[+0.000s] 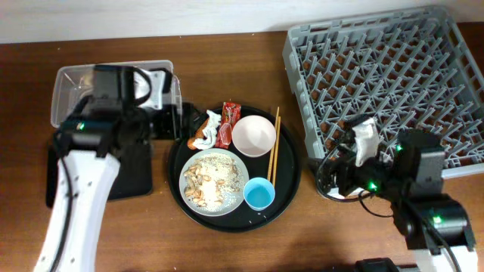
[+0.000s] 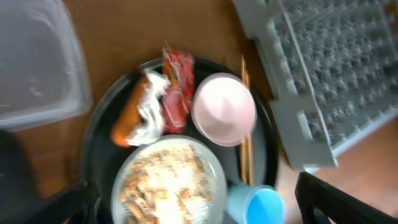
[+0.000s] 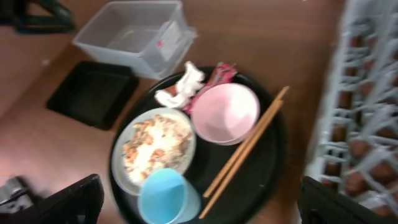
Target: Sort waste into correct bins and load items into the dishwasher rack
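red snack wrapper (image 1: 228,124), crinkled, beside white tissue (image 1: 211,122)

overhead: way up, straight down on the whole desk (image 1: 227,249)
left wrist: close, kinda blurry; round tray (image 2: 96,143) just ahead of left pincer (image 2: 199,208), rack (image 2: 323,74) off to its right
right wrist: close too; round tray ahead of right pincer (image 3: 199,208), rack on its right
shared: all three catch the round tray

There is one grey rack (image 1: 386,75), one clear tub (image 1: 68,94), one shallow black tray (image 1: 136,170) and one round black tray (image 1: 283,193). The round tray carries one plate (image 1: 236,198), one white bowl (image 1: 253,136), one blue cup (image 1: 259,193) and two chopsticks (image 1: 273,147). The waste comes to one red wrapper (image 1: 228,125), one white tissue (image 1: 211,121), one orange piece (image 1: 200,140) and a single heap of food scraps (image 1: 208,181)
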`<action>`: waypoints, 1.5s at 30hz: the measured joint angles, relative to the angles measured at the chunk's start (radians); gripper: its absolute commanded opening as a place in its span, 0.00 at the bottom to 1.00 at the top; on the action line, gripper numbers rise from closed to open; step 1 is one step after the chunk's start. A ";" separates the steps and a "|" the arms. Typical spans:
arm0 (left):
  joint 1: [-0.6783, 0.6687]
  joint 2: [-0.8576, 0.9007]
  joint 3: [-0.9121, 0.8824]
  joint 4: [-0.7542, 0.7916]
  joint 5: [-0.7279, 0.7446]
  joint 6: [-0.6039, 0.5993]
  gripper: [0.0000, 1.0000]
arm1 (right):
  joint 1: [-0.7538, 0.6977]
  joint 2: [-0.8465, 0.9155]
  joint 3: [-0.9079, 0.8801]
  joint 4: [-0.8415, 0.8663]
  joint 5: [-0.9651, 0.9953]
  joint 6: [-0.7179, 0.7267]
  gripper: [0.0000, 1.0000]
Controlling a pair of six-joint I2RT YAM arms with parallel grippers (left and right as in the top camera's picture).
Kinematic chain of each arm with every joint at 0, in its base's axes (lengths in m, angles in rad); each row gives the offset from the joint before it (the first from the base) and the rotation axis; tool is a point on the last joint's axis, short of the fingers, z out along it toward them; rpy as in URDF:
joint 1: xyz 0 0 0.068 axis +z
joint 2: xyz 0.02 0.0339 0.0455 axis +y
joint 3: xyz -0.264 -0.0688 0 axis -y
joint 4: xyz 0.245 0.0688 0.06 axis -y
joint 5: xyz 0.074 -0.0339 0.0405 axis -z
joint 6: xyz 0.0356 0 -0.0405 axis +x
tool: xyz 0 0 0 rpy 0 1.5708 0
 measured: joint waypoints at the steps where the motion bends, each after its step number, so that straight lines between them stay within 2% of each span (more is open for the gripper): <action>1: -0.017 0.024 0.001 -0.029 0.008 -0.002 0.99 | 0.000 0.014 0.000 -0.002 -0.019 0.020 0.98; 3: -0.130 0.090 0.005 -0.126 -0.027 -0.005 0.99 | -0.020 0.040 0.002 -0.009 0.006 0.098 0.98; 5: -0.274 0.143 0.005 -0.169 -0.121 -0.003 0.97 | -0.097 0.067 0.005 -0.068 0.158 0.248 0.98; 7: -0.396 0.178 0.005 -0.176 -0.206 0.008 0.89 | -0.162 0.085 0.006 -0.100 0.240 0.330 0.98; 8: -0.460 0.199 0.005 -0.176 -0.243 0.012 0.79 | -0.195 0.101 0.007 -0.118 0.269 0.361 0.98; 10: -0.520 0.228 0.005 -0.178 -0.266 0.015 0.76 | -0.224 0.123 0.008 -0.159 0.298 0.387 0.98; 13: -0.589 0.298 0.005 -0.177 -0.301 0.038 0.57 | -0.228 0.152 0.008 -0.201 0.317 0.409 0.98; 17: -0.642 0.419 0.005 -0.178 -0.323 0.082 0.51 | -0.228 0.180 0.008 -0.223 0.324 0.415 0.98; 18: -0.643 0.434 0.005 -0.177 -0.324 0.084 0.30 | -0.228 0.180 0.008 -0.227 0.324 0.415 0.98; 19: -0.643 0.453 0.005 -0.175 -0.327 0.087 0.02 | -0.228 0.180 0.008 -0.227 0.325 0.415 0.98; 23: -0.643 0.468 0.008 -0.162 -0.338 0.097 0.00 | -0.229 0.180 0.008 -0.233 0.325 0.416 0.98; 25: -0.639 0.476 0.071 -0.226 -0.338 0.084 0.00 | -0.229 0.180 0.008 -0.238 0.325 0.415 1.00; 28: -0.587 0.477 0.282 -0.335 -0.306 0.063 0.00 | -0.229 0.181 0.009 -0.236 0.291 0.414 0.88; 29: -0.508 0.474 0.409 -0.340 -0.253 0.058 0.00 | -0.229 0.181 0.009 -0.229 0.259 0.417 0.85; 31: -0.378 0.469 0.489 -0.335 -0.096 0.060 0.00 | -0.229 0.182 0.009 -0.202 0.112 0.362 0.82; 33: -0.240 0.468 0.501 -0.325 0.116 0.077 0.00 | -0.229 0.183 0.010 -0.164 -0.018 0.315 0.77; 36: -0.096 0.469 0.499 -0.354 0.444 0.131 0.00 | -0.226 0.183 0.010 -0.010 -0.332 0.233 0.78; 38: -0.098 0.469 0.499 -0.400 0.608 0.171 0.00 | -0.199 0.183 0.008 0.149 -0.469 0.217 0.78; 40: -0.109 0.469 0.498 -0.462 0.702 0.196 0.00 | -0.132 0.186 0.017 0.374 -0.573 0.256 0.78; 42: -0.113 0.469 0.498 -0.494 0.764 0.208 0.00 | -0.072 0.188 0.017 0.530 -0.596 0.329 0.78; 45: -0.124 0.469 0.498 -0.511 0.806 0.218 0.00 | -0.037 0.203 0.018 0.611 -0.579 0.391 0.78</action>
